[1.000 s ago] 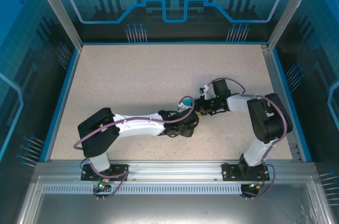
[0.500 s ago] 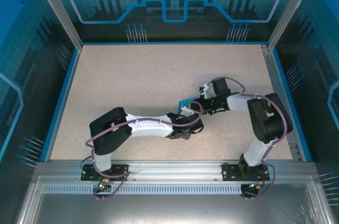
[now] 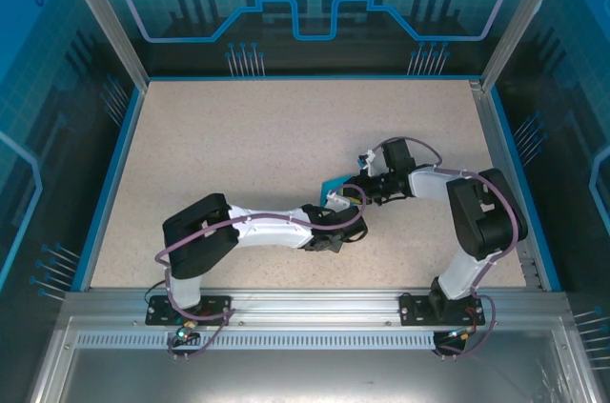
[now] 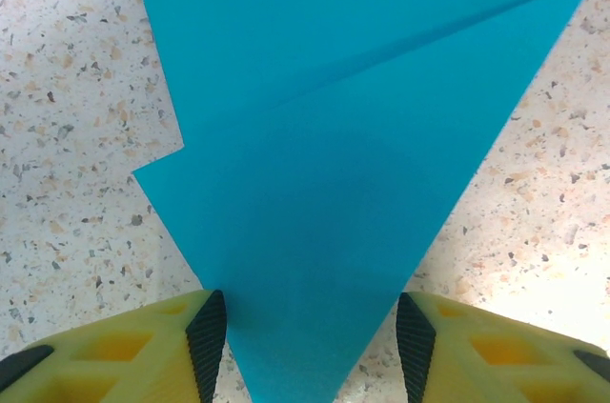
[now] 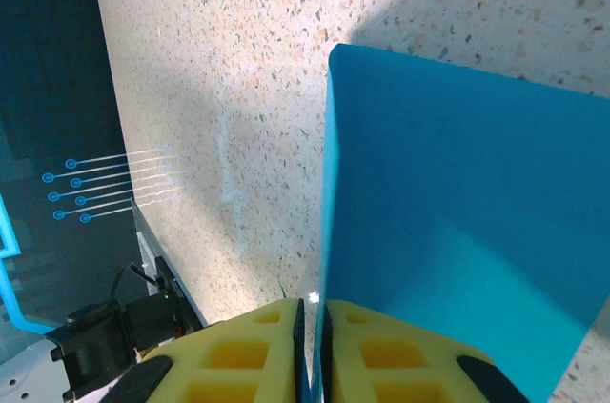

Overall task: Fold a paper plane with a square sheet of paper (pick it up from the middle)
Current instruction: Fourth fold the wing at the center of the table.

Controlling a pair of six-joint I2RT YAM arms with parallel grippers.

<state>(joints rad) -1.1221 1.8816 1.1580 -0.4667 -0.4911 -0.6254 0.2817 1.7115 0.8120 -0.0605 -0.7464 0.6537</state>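
The cyan sheet of paper (image 4: 324,136), folded to a long sharp point like a paper plane, lies over the speckled table with creases across it. Its point runs back between the fingers of my left gripper (image 4: 312,351), which stands open, one black pad on each side of the tip. In the right wrist view the paper (image 5: 457,231) rises as an upright flap, and my right gripper (image 5: 312,346) is shut on its edge. From above, both grippers meet at mid-table, the left gripper (image 3: 335,203) just below the paper (image 3: 331,185) and the right gripper (image 3: 355,191) at its right.
The speckled table (image 3: 238,136) is rimmed by a blue border and glass walls with aluminium posts (image 3: 105,22). A metal rail (image 3: 305,303) carrying both arm bases runs along the near edge. The right arm's elbow (image 3: 481,212) stands at the right side.
The left arm has reached further right toward the paper, its elbow sliding right, and its jaws have narrowed a little around the tip. The right gripper has kept its pinch.
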